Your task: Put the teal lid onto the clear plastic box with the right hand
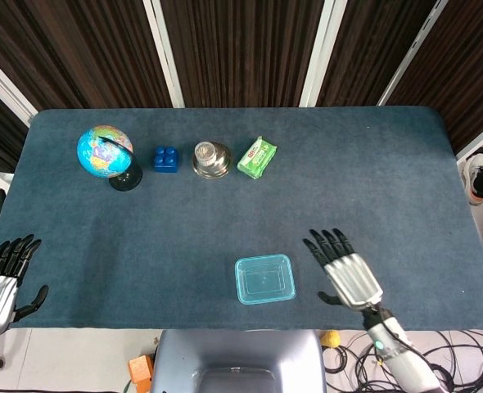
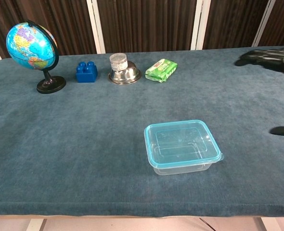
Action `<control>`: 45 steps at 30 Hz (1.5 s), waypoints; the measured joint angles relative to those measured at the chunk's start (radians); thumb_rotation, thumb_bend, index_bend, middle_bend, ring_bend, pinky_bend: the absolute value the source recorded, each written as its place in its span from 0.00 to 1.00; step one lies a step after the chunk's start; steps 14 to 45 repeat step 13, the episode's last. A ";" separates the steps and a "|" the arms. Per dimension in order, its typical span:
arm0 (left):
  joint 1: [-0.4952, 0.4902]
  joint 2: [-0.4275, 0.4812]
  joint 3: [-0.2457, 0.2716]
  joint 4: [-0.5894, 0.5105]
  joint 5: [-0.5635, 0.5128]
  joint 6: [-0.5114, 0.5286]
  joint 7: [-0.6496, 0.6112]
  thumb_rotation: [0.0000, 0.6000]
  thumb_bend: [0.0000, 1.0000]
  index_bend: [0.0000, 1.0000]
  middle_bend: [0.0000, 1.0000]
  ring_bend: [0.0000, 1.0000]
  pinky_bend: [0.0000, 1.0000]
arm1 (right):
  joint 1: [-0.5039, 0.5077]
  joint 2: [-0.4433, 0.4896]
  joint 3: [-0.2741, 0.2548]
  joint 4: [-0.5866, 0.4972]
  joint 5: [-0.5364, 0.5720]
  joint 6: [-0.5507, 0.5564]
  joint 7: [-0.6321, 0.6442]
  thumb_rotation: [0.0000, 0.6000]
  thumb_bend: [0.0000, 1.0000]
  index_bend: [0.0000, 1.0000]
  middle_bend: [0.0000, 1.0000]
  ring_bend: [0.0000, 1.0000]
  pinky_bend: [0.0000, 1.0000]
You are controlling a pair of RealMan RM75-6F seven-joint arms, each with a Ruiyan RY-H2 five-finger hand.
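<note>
Teal lid (image 2: pixel 182 145): seated on clear plastic box (image 2: pixel 185 166), lower centre of frame. Likely light, thin, slightly flexible, slick; take by rim edges.
Right hand (image 1: pixel 345 272): right of box, apart, fingers spread, empty.
Left hand (image 1: pixel 2 278): lower left, apparently empty, fingers apart.

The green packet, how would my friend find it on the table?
Look along the far edge of the blue table for a row of four things starting with the globe. The green packet is last, right of the metal bowl: the only green, soft one.
</note>
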 measured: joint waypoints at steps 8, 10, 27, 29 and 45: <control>-0.006 -0.011 0.007 -0.004 0.018 -0.009 0.036 1.00 0.36 0.00 0.03 0.02 0.01 | -0.270 0.010 -0.063 0.315 -0.125 0.197 0.314 1.00 0.08 0.00 0.00 0.00 0.00; -0.008 -0.015 0.008 -0.006 0.020 -0.011 0.046 1.00 0.36 0.00 0.03 0.02 0.01 | -0.308 0.012 -0.054 0.344 -0.136 0.212 0.364 1.00 0.08 0.00 0.00 0.00 0.00; -0.011 -0.019 0.011 -0.008 0.025 -0.016 0.057 1.00 0.36 0.00 0.03 0.02 0.01 | -0.325 0.015 -0.042 0.355 -0.150 0.209 0.369 1.00 0.08 0.00 0.00 0.00 0.00; -0.011 -0.019 0.011 -0.008 0.025 -0.016 0.057 1.00 0.36 0.00 0.03 0.02 0.01 | -0.325 0.015 -0.042 0.355 -0.150 0.209 0.369 1.00 0.08 0.00 0.00 0.00 0.00; -0.011 -0.019 0.011 -0.008 0.025 -0.016 0.057 1.00 0.36 0.00 0.03 0.02 0.01 | -0.325 0.015 -0.042 0.355 -0.150 0.209 0.369 1.00 0.08 0.00 0.00 0.00 0.00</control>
